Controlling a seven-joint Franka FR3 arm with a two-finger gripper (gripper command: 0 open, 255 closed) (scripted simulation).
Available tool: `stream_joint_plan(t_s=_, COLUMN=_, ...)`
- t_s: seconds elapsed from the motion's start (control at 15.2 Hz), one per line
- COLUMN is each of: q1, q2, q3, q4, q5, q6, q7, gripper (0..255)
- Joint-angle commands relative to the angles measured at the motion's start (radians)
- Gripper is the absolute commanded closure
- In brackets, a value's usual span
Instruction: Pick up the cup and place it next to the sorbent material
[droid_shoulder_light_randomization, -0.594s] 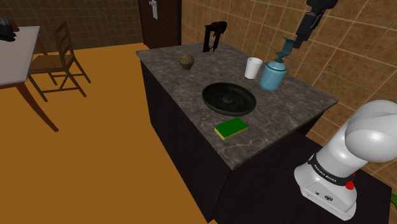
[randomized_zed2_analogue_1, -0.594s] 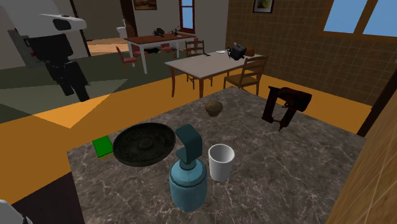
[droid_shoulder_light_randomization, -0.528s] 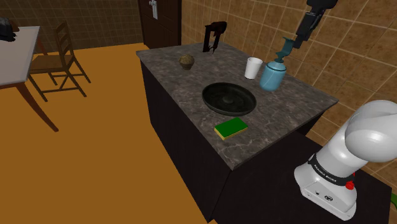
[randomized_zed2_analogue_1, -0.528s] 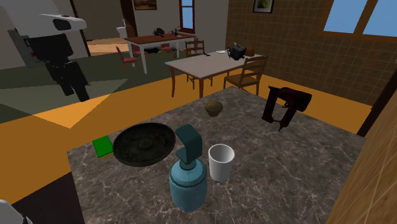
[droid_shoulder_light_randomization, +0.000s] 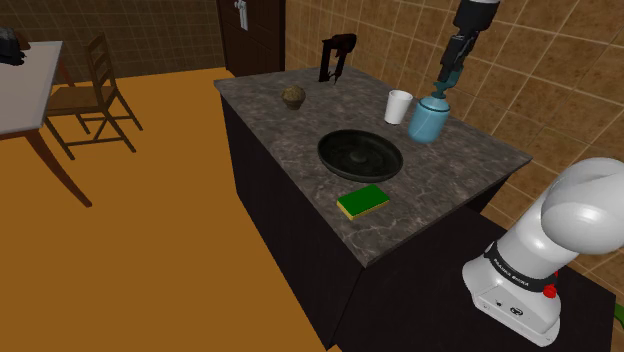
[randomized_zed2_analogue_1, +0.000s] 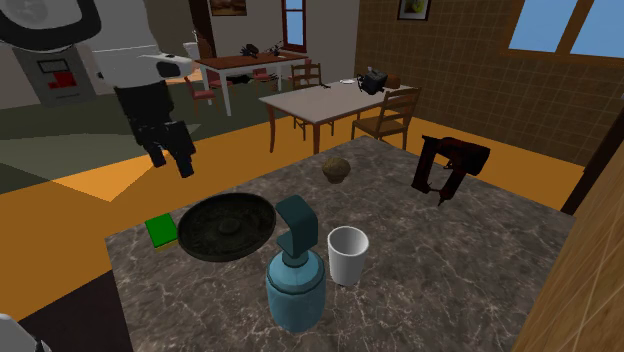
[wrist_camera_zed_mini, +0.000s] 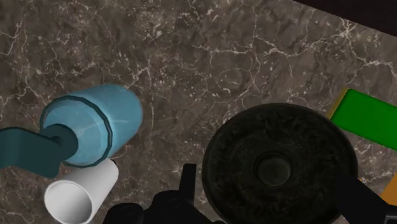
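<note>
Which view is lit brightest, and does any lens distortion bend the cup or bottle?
Second exterior view: brightest, a lit orange wedge on the floor and blue windows. Shoulder view: dimmer, dark counter, no clear shadow beside the cup. Wrist view: even light; wide-angle perspective makes the cup and blue bottle splay outward.

One cup (droid_shoulder_light_randomization: 399, 106), one sponge (droid_shoulder_light_randomization: 363, 201), one dish (droid_shoulder_light_randomization: 360, 156), one bottle (droid_shoulder_light_randomization: 429, 115)

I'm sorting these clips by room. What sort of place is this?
Likely a home kitchen open to a dining area: a marble counter with a soap dispenser against a tiled wall, dining table and chairs beyond.
</note>
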Motion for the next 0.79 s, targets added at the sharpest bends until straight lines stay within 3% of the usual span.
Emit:
stream_joint_plan(t_s=0.0, q1=-0.005, q2=0.062, q3=-0.029, q4=0.011, q5=-0.01, q6=0.052, q7=-0.027, gripper=0)
stream_joint_plan(t_s=0.73, q1=-0.023, q2=0.441, q3=-0.158, q4=0.177, q5=0.015, q6=0.257, q7=-0.181, gripper=0)
